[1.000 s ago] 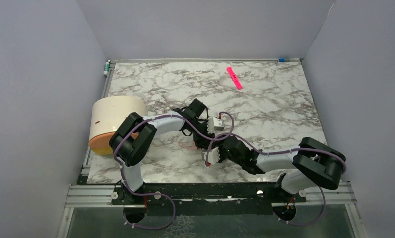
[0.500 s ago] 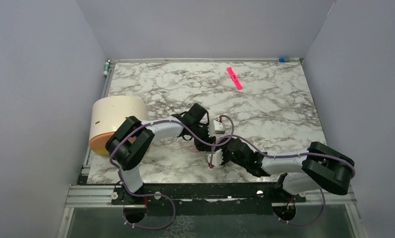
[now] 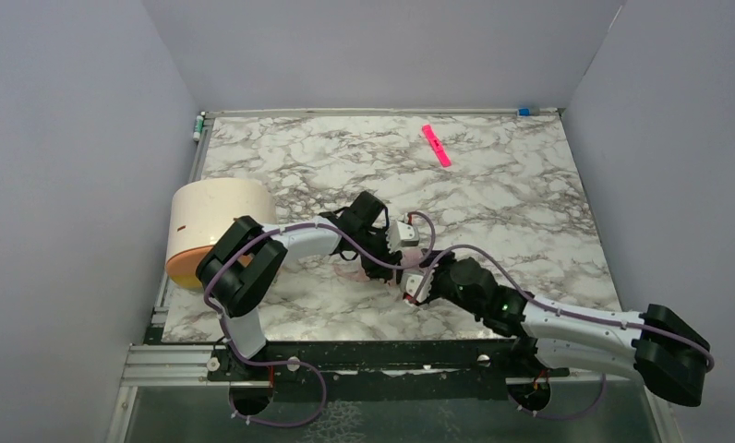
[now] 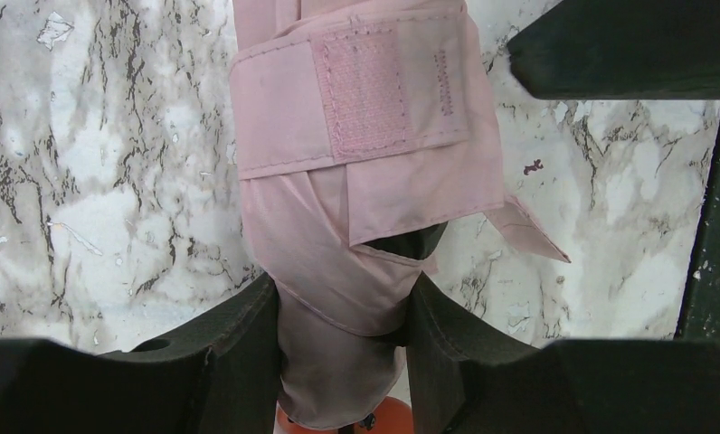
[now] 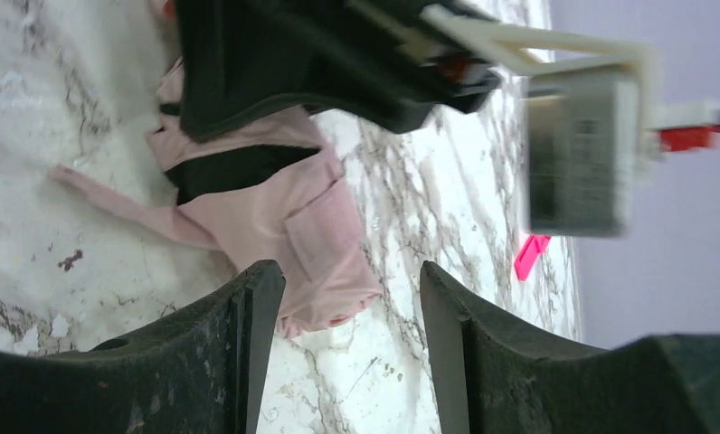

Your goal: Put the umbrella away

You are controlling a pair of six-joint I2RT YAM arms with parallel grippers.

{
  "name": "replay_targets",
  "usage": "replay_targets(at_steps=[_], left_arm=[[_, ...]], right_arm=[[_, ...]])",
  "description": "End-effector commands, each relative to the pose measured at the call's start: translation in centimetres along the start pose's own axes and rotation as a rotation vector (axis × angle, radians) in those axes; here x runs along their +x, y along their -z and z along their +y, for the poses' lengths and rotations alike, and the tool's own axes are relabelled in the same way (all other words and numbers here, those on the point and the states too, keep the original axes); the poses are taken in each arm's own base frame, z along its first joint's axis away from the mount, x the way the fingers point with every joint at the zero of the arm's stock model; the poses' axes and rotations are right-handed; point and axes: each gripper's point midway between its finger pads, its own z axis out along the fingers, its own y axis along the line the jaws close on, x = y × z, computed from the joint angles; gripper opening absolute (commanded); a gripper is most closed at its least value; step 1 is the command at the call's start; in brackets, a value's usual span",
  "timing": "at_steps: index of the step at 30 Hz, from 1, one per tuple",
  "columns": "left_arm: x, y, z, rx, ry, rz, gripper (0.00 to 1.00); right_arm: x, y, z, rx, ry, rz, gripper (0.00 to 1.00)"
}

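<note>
Umbrella [image 4: 365, 181] lies mid-bench [image 3: 493, 185] near the front edge, its long axis running away from the left end effector [image 4: 343, 303] pinching one end, its other end just ahead of the spread right end effector [image 5: 349, 280].

There is one umbrella [image 4: 356, 181] on the one table [image 3: 512, 212]. One cream cylinder [image 3: 218, 217] sits at the left edge and one bright pink strip [image 3: 436, 145] toward the far right. Two small items occupy the far corners, a left one [image 3: 198, 125] and a right one [image 3: 524, 112]. There are two claws: left claw [image 4: 338, 312] and right claw [image 5: 349, 285].
</note>
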Motion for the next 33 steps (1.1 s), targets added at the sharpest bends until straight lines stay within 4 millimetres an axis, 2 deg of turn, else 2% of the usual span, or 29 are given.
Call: replay_targets(at_steps=[1, 4, 8, 10, 14, 17, 20, 27, 33], left_arm=[[8.6, 0.4, 1.0, -0.103, 0.101, 0.286, 0.0], [8.8, 0.6, 1.1, -0.114, 0.095, 0.29, 0.03], [8.7, 0.6, 1.3, -0.126, 0.102, 0.287, 0.0], [8.9, 0.5, 1.6, -0.144, 0.116, 0.295, 0.0], [8.9, 0.7, 2.2, -0.179, 0.139, 0.302, 0.0], [8.5, 0.9, 2.7, -0.221, 0.163, 0.301, 0.0], [8.5, 1.0, 2.7, -0.227, 0.163, 0.299, 0.0], [8.8, 1.1, 2.7, -0.246, 0.162, 0.316, 0.0], [8.8, 1.4, 2.8, -0.273, 0.176, 0.329, 0.0]], right_arm=[[-2.3, 1.5, -3.6, 0.136, -0.237, -0.077, 0.62], [-3.6, 2.9, -6.0, 0.245, -0.44, -0.139, 0.62], [-4.2, 4.6, -7.7, 0.344, -0.729, -0.211, 0.61], [-3.8, 5.5, -8.3, 0.41, -0.957, -0.225, 0.61], [-3.1, 6.7, -8.8, 0.489, -1.299, -0.236, 0.61], [-1.5, 7.0, -8.1, 0.559, -1.542, -0.175, 0.58], [0.1, 6.8, -5.8, 0.576, -1.718, -0.043, 0.58], [-0.1, 4.5, -1.3, 0.453, -1.863, 0.127, 0.59], [0.0, 3.3, 2.0, 0.349, -1.886, 0.242, 0.59]])
